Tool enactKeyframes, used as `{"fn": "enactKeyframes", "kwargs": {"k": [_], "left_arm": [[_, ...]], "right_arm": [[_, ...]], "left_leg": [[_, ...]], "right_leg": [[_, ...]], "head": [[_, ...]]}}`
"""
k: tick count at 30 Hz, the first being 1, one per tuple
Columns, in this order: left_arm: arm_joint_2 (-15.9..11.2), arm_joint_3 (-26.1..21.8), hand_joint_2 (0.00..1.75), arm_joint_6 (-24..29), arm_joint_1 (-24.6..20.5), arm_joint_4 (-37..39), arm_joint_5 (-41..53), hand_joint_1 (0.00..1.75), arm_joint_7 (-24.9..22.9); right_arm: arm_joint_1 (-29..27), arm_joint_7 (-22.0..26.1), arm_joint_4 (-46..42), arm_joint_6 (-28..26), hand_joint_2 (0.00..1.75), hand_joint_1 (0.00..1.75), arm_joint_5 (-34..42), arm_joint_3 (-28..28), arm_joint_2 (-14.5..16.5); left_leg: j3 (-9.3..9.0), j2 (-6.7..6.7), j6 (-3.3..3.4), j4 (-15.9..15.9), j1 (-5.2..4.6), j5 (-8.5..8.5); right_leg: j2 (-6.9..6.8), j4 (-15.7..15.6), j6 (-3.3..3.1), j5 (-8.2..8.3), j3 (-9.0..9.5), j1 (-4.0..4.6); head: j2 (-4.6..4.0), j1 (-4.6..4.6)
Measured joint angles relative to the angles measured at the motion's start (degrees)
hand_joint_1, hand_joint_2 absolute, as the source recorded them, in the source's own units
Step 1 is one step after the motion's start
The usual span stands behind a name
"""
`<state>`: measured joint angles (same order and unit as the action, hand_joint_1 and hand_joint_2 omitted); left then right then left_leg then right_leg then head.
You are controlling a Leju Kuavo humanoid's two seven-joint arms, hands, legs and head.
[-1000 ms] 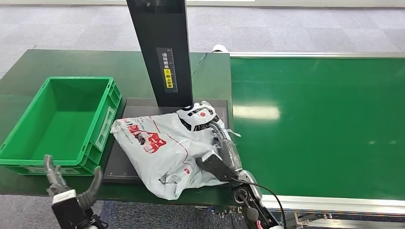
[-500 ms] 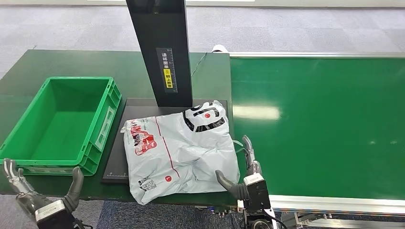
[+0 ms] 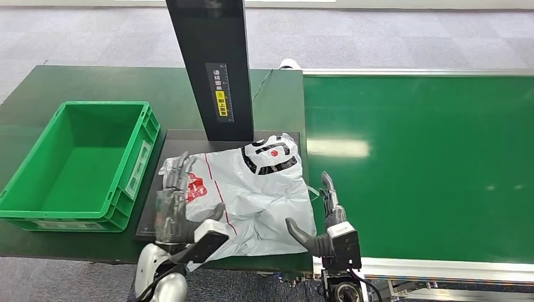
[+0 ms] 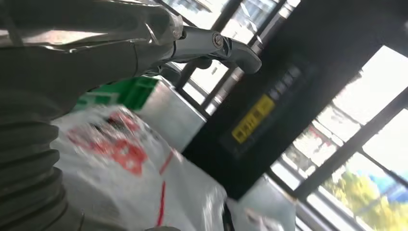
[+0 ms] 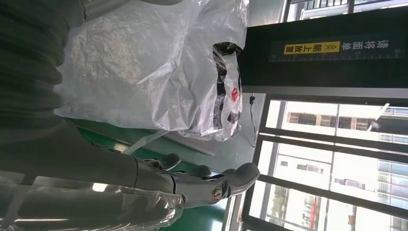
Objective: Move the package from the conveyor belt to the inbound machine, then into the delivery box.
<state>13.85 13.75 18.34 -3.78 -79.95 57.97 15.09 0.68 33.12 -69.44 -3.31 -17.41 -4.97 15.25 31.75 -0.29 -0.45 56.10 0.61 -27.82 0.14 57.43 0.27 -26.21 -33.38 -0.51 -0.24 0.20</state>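
The package [image 3: 252,189], a white plastic bag with red and black print, lies flat on the black plate [image 3: 154,195] of the inbound machine, below its dark column [image 3: 211,63]. My left hand [image 3: 179,207] is over the package's left part, fingers spread and extended, gripping nothing. In the left wrist view the fingers [image 4: 211,45] reach out above the package [image 4: 120,159]. My right hand [image 3: 324,220] stands open at the package's right edge, thumb turned toward the bag. The right wrist view has the package [image 5: 144,62] beside the right hand [image 5: 192,185].
An empty green delivery box [image 3: 135,170] stands left of the plate on the dark green table. The green conveyor belt [image 3: 428,163] stretches to the right, bare. The column [image 5: 337,53] carries a yellow label.
My left hand came from in front of the green box to over the package's left part. The right hand let the package go a second ago and now stays beside it.
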Motion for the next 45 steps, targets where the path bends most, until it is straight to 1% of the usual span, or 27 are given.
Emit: {"fn": "enactKeyframes", "kwargs": {"k": [4, 8, 11, 16, 17, 18, 19, 22, 23, 24, 27, 30, 34, 39, 42, 45], "left_arm": [[-0.60, 6.50, 1.75, -0.82, -4.22, 8.97, 3.69, 0.00, -2.49], [-1.20, 10.80, 1.75, -1.15, -7.27, 17.87, 4.86, 0.00, -4.08], [-1.71, 12.50, 1.75, -1.22, -8.35, 22.95, 5.54, 0.00, -4.92], [-2.51, 13.90, 1.75, -1.49, -9.85, 29.27, 5.87, 0.00, -5.24], [-2.61, 14.06, 1.75, -1.52, -10.18, 30.21, 5.91, 0.02, -5.28], [-2.69, 14.19, 1.75, -1.56, -10.52, 31.00, 5.94, 0.08, -5.31], [-2.78, 14.30, 1.75, -1.57, -10.85, 31.75, 5.91, 0.41, -5.32], [-3.05, 14.55, 1.75, -1.50, -11.41, 33.41, 5.54, 1.57, -5.22], [-3.17, 14.65, 1.75, -1.26, -11.46, 33.82, 5.34, 1.66, -5.05], [-3.30, 14.74, 1.75, -0.76, -11.47, 34.18, 5.07, 1.71, -4.72], [-3.67, 14.83, 1.75, 1.88, -11.30, 34.58, 3.16, 1.75, -2.80], [-4.24, 14.02, 1.75, 4.92, -10.49, 32.30, -0.85, 1.75, -0.35], [-5.80, 11.21, 1.75, 8.98, -9.21, 25.37, -8.46, 1.75, 3.64], [-7.61, 7.35, 1.75, 14.17, -8.30, 15.84, -19.74, 1.75, 11.39], [-8.72, 5.04, 1.75, 15.48, -8.27, 10.36, -27.43, 1.75, 16.61], [-9.64, 2.93, 1.75, 15.79, -8.25, 5.09, -32.62, 1.75, 19.83]], "right_arm": [[1.25, 0.38, 0.60, 1.24, 1.75, 0.00, 1.20, 0.27, 0.03], [2.21, 0.83, 1.27, 2.01, 1.75, 0.00, 2.23, 0.34, 0.03], [2.55, 0.90, 1.64, 2.49, 1.75, 0.00, 3.07, 0.42, 0.03], [2.71, 0.91, 2.07, 2.69, 1.75, 0.00, 3.66, 0.49, 0.01], [2.71, 0.91, 2.12, 2.69, 1.75, 0.00, 3.68, 0.48, 0.01], [2.71, 0.91, 2.15, 2.70, 1.75, 0.00, 3.69, 0.48, 0.01], [2.71, 0.91, 2.17, 2.72, 1.75, 0.00, 3.71, 0.47, 0.01], [2.71, 0.91, 2.26, 2.74, 1.75, 0.00, 3.75, 0.45, 0.01], [2.71, 0.91, 2.31, 2.75, 1.75, 0.00, 3.75, 0.44, 0.01], [2.72, 0.91, 2.34, 2.77, 1.75, 0.00, 3.77, 0.44, 0.01], [2.70, 0.87, 2.44, 2.92, 1.75, 0.00, 3.83, 0.44, 0.01], [2.63, 0.81, 2.48, 3.09, 1.75, 0.00, 3.88, 0.44, 0.01], [2.19, 0.78, 2.49, 3.07, 1.75, 0.00, 3.97, 0.44, -0.01], [1.46, 0.76, 2.49, 2.14, 1.75, 0.00, 4.15, 0.46, -0.03], [0.86, 0.86, 2.49, 1.38, 1.75, 0.00, 4.39, 0.51, -0.10], [0.27, 1.04, 2.49, 0.91, 1.75, 0.00, 4.52, 0.60, -0.15]], "left_leg": [[0.01, 0.02, 0.00, 0.00, 0.00, 0.00], [0.01, 0.02, 0.00, -0.01, 0.00, 0.00], [0.01, 0.02, 0.00, -0.01, 0.01, 0.00], [0.02, 0.01, 0.00, -0.02, 0.01, 0.00], [0.02, 0.01, 0.00, -0.02, 0.01, 0.00], [0.00, 0.01, 0.00, -0.02, 0.01, 0.00], [-0.03, 0.01, 0.00, -0.02, 0.01, 0.00], [-0.15, 0.00, 0.00, -0.02, 0.00, 0.00], [-0.19, 0.00, 0.00, -0.03, 0.00, -0.01], [-0.22, 0.00, 0.00, -0.03, 0.01, -0.01], [-0.25, 0.01, -0.01, -0.04, 0.01, 0.00], [-0.24, 0.03, -0.04, -0.05, 0.01, 0.05], [-0.26, 0.02, -0.07, -0.04, 0.03, 0.18], [-0.15, 0.01, -0.08, -0.04, 0.04, 0.19], [-0.02, 0.00, -0.08, -0.03, 0.04, 0.17], [0.07, 0.01, -0.08, -0.03, 0.03, 0.17]], "right_leg": [[0.00, 0.00, 0.00, 0.00, -0.01, 0.00], [0.01, 0.00, 0.00, 0.00, -0.01, 0.00], [0.01, 0.00, 0.00, 0.00, -0.02, 0.01], [0.00, 0.00, 0.00, -0.01, 0.00, 0.01], [0.00, 0.00, 0.00, -0.01, 0.02, 0.01], [0.00, 0.00, 0.00, -0.01, 0.04, 0.01], [0.00, 0.00, 0.00, -0.01, 0.08, 0.00], [0.00, 0.00, 0.00, -0.01, 0.21, 0.00], [0.00, 0.00, -0.01, -0.01, 0.25, 0.00], [0.00, 0.00, -0.01, -0.01, 0.28, 0.00], [0.00, 0.00, -0.02, -0.01, 0.34, 0.01], [0.01, 0.00, -0.08, 0.04, 0.33, 0.01], [0.01, 0.02, -0.12, 0.12, 0.27, 0.04], [0.00, 0.05, -0.11, 0.11, 0.16, 0.05], [0.00, 0.05, -0.11, 0.10, 0.03, 0.05], [0.00, 0.04, -0.11, 0.10, -0.05, 0.04]], "head": [[0.00, -0.01], [0.00, 0.00], [0.00, -0.01], [0.00, 0.00], [0.00, 0.00], [0.00, 0.00], [0.00, 0.00], [0.00, 0.00], [0.00, 0.00], [0.00, 0.00], [0.00, 0.00], [0.00, 0.01], [0.00, -0.01], [0.00, 0.01], [0.00, 0.01], [0.00, 0.00]]}}
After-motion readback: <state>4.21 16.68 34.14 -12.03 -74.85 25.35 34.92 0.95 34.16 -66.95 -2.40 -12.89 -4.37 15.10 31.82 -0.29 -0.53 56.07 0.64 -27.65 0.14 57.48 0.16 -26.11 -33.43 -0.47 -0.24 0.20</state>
